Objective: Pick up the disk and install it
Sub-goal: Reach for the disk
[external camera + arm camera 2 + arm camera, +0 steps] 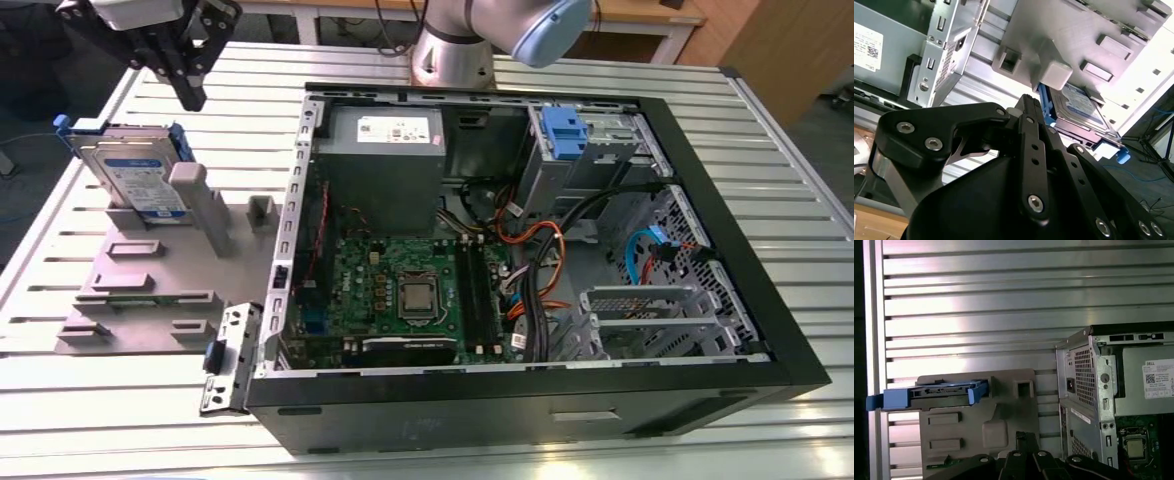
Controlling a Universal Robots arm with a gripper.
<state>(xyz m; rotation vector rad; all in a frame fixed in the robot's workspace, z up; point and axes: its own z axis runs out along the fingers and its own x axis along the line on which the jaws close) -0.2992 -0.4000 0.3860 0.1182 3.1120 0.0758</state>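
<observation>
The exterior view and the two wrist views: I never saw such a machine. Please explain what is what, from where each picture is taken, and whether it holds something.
The grey arm is a robot arm; the black claw at its end is its gripper. The exterior view comes from a camera off the arm and shows the slatted metal table. Both wrist views come from cameras riding on the arm, so gripper parts show in front. On the table lie an open computer case and a grey plastic stand. The disk, silver with blue brackets, stands on edge in that stand. The gripper hangs near the disk, apart from it, shut and holding nothing; the disk is not yet picked up.
</observation>
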